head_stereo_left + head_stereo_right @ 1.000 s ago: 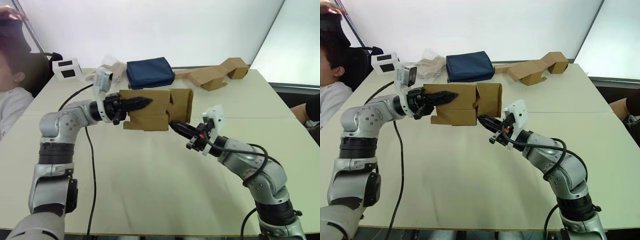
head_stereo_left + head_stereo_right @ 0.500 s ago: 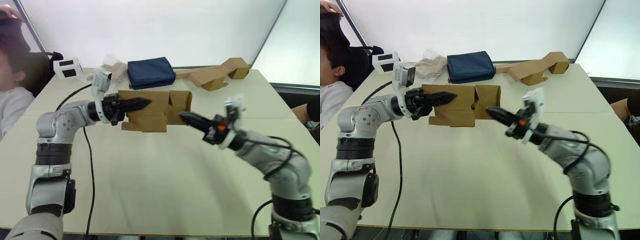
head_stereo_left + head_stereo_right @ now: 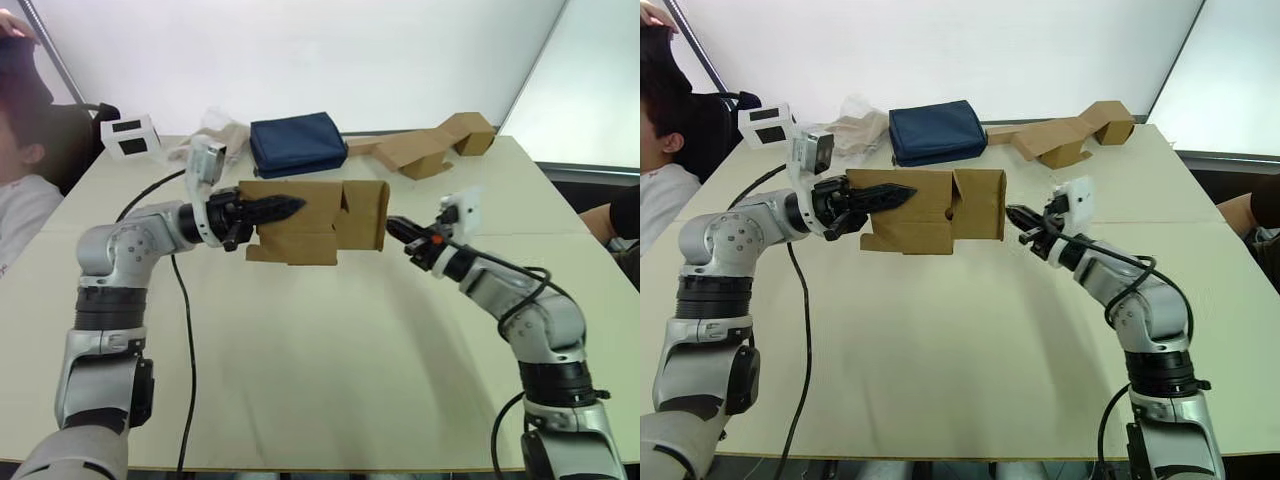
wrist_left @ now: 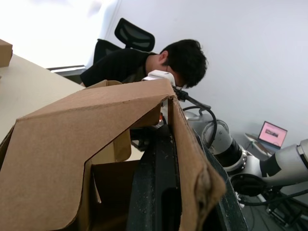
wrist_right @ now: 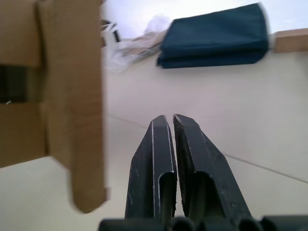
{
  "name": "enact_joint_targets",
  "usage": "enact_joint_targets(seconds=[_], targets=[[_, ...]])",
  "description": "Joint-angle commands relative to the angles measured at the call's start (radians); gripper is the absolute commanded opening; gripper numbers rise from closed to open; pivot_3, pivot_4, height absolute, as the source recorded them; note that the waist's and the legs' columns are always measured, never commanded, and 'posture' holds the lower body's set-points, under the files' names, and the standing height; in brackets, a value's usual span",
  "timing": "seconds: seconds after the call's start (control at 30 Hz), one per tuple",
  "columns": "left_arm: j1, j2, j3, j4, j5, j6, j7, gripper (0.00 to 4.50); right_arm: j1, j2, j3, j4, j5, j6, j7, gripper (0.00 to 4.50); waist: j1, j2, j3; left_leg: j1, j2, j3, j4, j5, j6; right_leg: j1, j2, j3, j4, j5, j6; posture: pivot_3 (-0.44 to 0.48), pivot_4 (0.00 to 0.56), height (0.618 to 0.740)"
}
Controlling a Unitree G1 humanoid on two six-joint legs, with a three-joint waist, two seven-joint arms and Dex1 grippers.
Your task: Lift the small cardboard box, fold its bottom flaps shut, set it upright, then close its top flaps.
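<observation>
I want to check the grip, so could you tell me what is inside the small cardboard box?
One black finger of the left hand reaches inside the small cardboard box, beside a folded inner flap. The cardboard walls cover the rest.

- A pale beige table (image 3: 300, 380) carries everything.
- Along its far edge lie a navy blue pouch (image 3: 297, 144), bent brown cardboard pieces (image 3: 425, 150), a small white block (image 3: 130, 135) and crumpled clear plastic (image 3: 222, 128).
- A black cable (image 3: 185, 330) trails across its left side.
</observation>
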State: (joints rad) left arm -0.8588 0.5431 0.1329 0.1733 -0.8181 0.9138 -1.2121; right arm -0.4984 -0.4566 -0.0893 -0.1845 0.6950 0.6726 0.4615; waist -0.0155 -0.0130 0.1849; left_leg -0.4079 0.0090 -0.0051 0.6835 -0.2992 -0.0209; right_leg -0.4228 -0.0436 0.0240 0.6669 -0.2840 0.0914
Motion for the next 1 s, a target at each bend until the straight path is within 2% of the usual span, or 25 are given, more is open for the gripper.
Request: enact_joint_targets(seconds=[0.03, 0.2, 0.43, 0.5, 0.6, 0.63, 0.77, 1.0], targets=[[-0.017, 0.004, 0.005, -0.014, -0.001, -0.017, 0.001, 0.0, 0.012, 0.025, -0.035, -0.135, 0.112, 0.029, 0.035, 0.17, 0.003, 0.0, 0.0, 0.0, 0.0, 0.0, 0.0, 0.0, 0.0, 0.0, 0.0, 0.0, 0.0, 0.0, 0.0, 0.0, 0.15, 0.74], [-0.025, 0.012, 0.003, 0.016, 0.008, -0.025, -0.011, 0.0, 0.059, 0.066, -0.068, -0.235, 0.258, 0.093, 0.008, 0.17, 0.003, 0.0, 0.0, 0.0, 0.0, 0.0, 0.0, 0.0, 0.0, 0.0, -0.001, 0.0, 0.0, 0.0, 0.0, 0.0, 0.15, 0.74], [-0.043, 0.019, 0.006, 0.046, 0.009, -0.019, -0.028, 0.0, 0.092, 0.163, -0.104, -0.25, 0.394, 0.097, -0.078, 0.17, 0.0, 0.0, 0.0, 0.0, 0.0, -0.001, 0.0, 0.0, 0.0, 0.0, 0.0, 0.0, 0.0, 0.0, 0.0, 0.0, 0.15, 0.74], [-0.043, 0.017, 0.012, 0.045, 0.004, -0.013, -0.023, 0.0, 0.107, 0.198, -0.124, -0.246, 0.464, 0.095, -0.099, 0.67, 0.0, 0.0, 0.0, 0.0, 0.0, 0.0, 0.0, 0.0, 0.0, 0.0, 0.0, 0.0, 0.0, 0.0, 0.0, 0.0, 0.15, 0.74], [-0.043, 0.014, 0.023, 0.036, -0.01, 0.002, -0.012, 0.0, 0.131, 0.238, -0.147, -0.24, 0.575, 0.099, -0.128, 1.83, 0.0, 0.0, 0.0, 0.0, 0.0, 0.0, 0.0, 0.0, 0.0, 0.0, 0.0, 0.0, 0.0, 0.0, 0.0, 0.0, 0.15, 0.74], [-0.043, 0.013, 0.027, 0.034, -0.016, 0.008, -0.008, 0.0, 0.139, 0.251, -0.15, -0.236, 0.611, 0.098, -0.134, 2.09, 0.0, 0.0, 0.0, 0.0, 0.0, 0.0, 0.0, 0.0, 0.0, 0.0, 0.0, 0.0, 0.0, 0.0, 0.0, 0.0, 0.15, 0.74], [-0.045, 0.011, 0.04, 0.029, -0.039, 0.029, 0.008, 0.0, 0.17, 0.3, -0.154, -0.223, 0.726, 0.083, -0.165, 2.09, 0.0, 0.0, 0.0, 0.0, 0.0, 0.0, 0.0, 0.0, 0.0, 0.0, -0.001, 0.0, 0.0, 0.0, 0.0, 0.0, 0.15, 0.74], [-0.055, 0.019, 0.041, 0.043, -0.048, 0.038, 0.008, 0.0, 0.194, 0.348, -0.109, -0.193, 0.7, 0.044, -0.175, 2.09, -0.002, 0.0, 0.0, 0.0, 0.0, 0.0, 0.0, 0.0, 0.0, 0.0, 0.0, 0.0, 0.001, 0.0, 0.0, 0.0, 0.15, 0.74]])
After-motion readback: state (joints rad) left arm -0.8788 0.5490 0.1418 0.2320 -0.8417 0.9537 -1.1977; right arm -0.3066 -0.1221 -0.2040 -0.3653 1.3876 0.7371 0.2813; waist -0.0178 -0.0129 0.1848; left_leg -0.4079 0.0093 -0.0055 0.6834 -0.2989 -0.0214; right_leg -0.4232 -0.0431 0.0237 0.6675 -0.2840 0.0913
